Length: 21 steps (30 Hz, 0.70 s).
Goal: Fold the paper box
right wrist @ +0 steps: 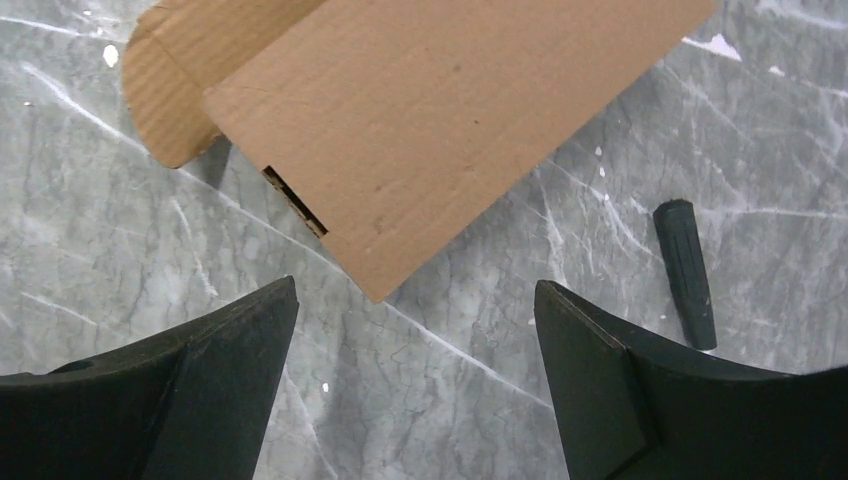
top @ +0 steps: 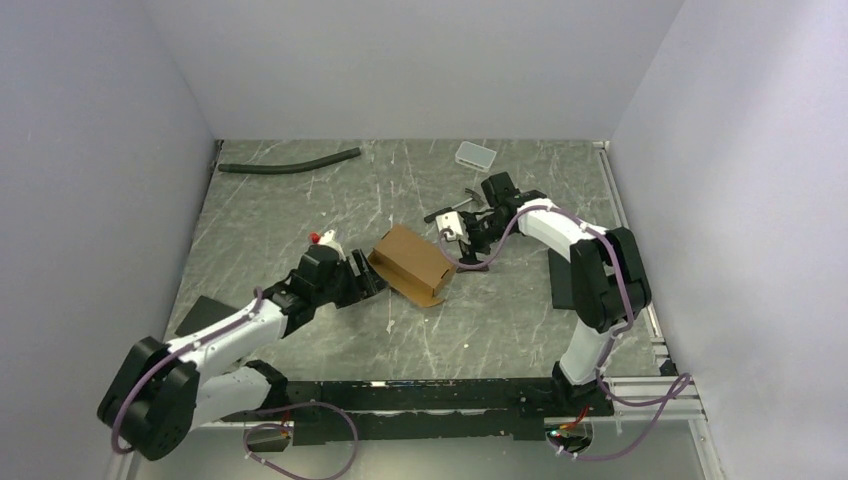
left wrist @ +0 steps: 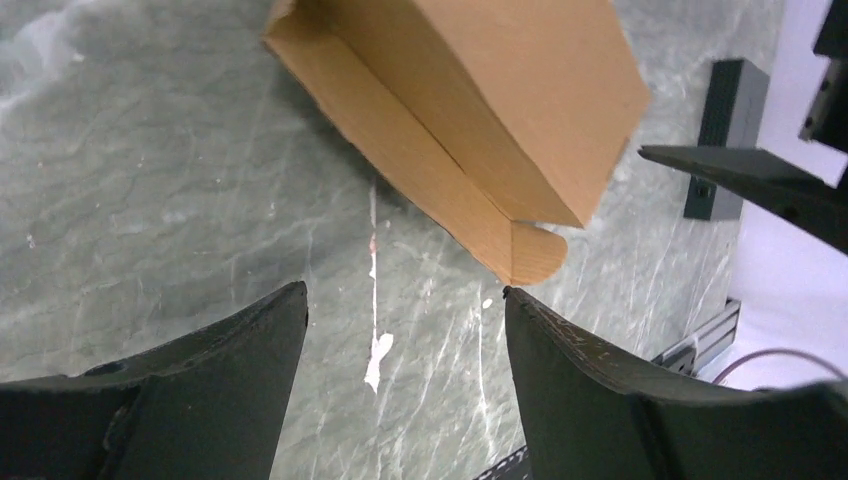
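Paper box, place: the paper box lies near the middle of the marbled grey table, between the two grippers.
Paper box, long axis: in the top view it runs on a diagonal, from the far-left end beside the left arm to the near-right end.
Paper box, form: plain brown cardboard, oblong, partly folded. The left wrist view shows a broad top panel over a narrow side wall along the long edge.
Rounded tab: a tab sticks out at the near end corner in the left wrist view. In the right wrist view a tab shows from under the top panel.
Left gripper: the left gripper is spread wide with only table between its fingers. It faces the box's long side, and its right fingertip is just short of the tab. Whether they touch I cannot tell.
Right gripper: the right gripper is also spread wide, with nothing pinched. A corner of the box points into the gap, apart from both fingers.
Arms from above: the left gripper sits just beside the box's left end, and the right gripper is near its far-right corner.
Other things: a black hose and a small white-grey tray lie at the far edge, well apart from the box. A black slab lies to the right. A short dark cylinder lies near the right finger.
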Each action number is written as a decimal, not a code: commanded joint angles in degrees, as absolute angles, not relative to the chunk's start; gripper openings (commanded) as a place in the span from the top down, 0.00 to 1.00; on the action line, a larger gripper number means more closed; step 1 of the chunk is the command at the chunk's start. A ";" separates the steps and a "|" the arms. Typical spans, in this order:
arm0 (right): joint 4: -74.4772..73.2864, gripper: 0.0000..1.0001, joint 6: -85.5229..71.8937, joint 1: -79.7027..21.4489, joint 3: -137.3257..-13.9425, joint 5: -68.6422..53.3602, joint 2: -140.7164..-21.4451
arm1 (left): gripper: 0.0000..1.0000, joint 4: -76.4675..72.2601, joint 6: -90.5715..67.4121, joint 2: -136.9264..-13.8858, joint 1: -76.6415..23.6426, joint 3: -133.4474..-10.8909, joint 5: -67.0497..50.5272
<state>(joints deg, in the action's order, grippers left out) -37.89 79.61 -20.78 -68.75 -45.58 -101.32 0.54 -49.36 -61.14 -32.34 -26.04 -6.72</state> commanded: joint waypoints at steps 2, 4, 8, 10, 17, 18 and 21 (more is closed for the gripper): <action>-33.74 0.10 74.12 -20.65 -70.62 -44.74 -102.68 | 0.21 -8.63 -58.55 -66.93 -32.33 -27.69 -6.45; -33.73 0.14 73.46 -20.67 -70.46 -44.48 -103.20 | 0.20 -14.22 -60.51 -69.17 -32.24 -25.97 -6.90; -34.28 0.20 72.83 -20.67 -69.12 -44.58 -103.36 | 0.19 -20.29 -61.28 -74.50 -32.19 -25.98 -6.93; -34.49 0.26 72.35 -20.74 -68.15 -44.70 -103.19 | 0.19 -24.84 -61.96 -77.45 -32.04 -25.59 -7.24; -35.57 0.39 71.25 -23.72 -63.68 -43.06 -100.27 | 0.20 -31.04 -63.91 -85.49 -30.57 -28.04 -10.28; -35.67 0.39 70.93 -24.60 -62.85 -42.33 -99.53 | 0.20 -30.79 -63.64 -85.85 -30.20 -28.35 -10.33; -35.37 0.39 69.70 -27.28 -60.38 -39.61 -97.16 | 0.20 -27.45 -61.98 -86.30 -28.27 -30.40 -11.45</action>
<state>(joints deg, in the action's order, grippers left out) -35.44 71.57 -24.10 -62.72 -41.71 -102.17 -26.33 -62.74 -85.76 -30.35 -26.72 -9.45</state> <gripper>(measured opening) 0.610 0.800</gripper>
